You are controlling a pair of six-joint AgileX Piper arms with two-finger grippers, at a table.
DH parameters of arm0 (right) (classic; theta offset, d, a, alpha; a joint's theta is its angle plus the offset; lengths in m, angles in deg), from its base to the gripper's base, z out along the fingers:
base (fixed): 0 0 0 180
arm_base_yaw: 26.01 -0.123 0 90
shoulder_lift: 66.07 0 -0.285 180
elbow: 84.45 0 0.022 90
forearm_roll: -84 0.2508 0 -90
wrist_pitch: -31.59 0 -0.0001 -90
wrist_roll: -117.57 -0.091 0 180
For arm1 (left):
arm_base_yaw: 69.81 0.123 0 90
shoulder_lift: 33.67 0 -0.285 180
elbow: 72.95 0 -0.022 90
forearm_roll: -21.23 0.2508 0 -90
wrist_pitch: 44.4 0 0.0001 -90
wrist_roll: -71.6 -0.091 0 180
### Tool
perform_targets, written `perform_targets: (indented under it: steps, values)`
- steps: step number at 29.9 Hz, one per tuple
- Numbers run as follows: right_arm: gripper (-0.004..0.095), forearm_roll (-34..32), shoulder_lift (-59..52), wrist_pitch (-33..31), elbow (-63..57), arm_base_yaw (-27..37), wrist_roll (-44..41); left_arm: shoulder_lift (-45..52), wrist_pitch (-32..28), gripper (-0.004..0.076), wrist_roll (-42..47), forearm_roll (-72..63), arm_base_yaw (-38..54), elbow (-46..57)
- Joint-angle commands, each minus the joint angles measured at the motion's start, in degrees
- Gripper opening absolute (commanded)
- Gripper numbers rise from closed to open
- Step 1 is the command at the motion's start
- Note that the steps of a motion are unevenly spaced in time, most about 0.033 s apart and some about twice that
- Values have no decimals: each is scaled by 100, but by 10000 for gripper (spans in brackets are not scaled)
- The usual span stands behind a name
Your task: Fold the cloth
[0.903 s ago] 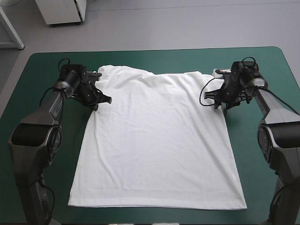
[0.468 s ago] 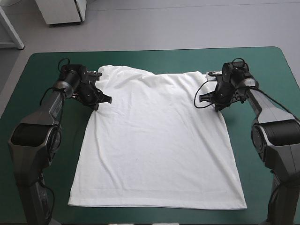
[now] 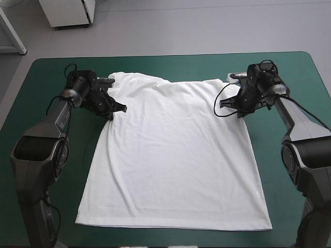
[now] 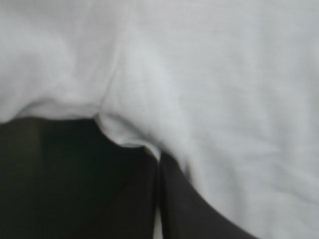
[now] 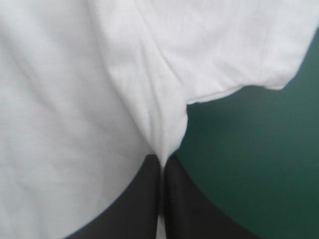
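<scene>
The white T-shirt lies spread flat on the teal-green cover, hem toward the near edge, shoulders toward the far edge. My left gripper pinches the cloth at the left armpit, beside the tucked left sleeve. In the left wrist view its black fingers meet in a point with a fold of the T-shirt between them. My right gripper pinches the right armpit. The right wrist view shows its fingers all but shut on a ridge of the T-shirt, the sleeve hanging ahead of them.
Bare teal-green cover lies along both sides of the T-shirt and beyond its collar at the far edge. A white cabinet stands on the floor past the table's far left corner.
The right gripper slid inward along the shirt's right shoulder and now sits at the armpit. The left gripper shifted slightly toward the shirt's middle. The shirt's shoulder edges are drawn in a little.
</scene>
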Motion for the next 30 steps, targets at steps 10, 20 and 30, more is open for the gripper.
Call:
perform_targets:
  steps: [10, 20, 30]
  values:
    - [-17, -102, -890, -2, 1510, 103, 26, 929, 716, -22, -84, -225, -52, -2057]
    - [-16, -284, -1203, -370, 3071, 103, 66, 1511, 852, -22, -84, -225, -52, -3472]
    - [-16, -407, -2056, -409, 3337, 103, 88, 2178, 842, -22, -84, -250, -52, -3888]
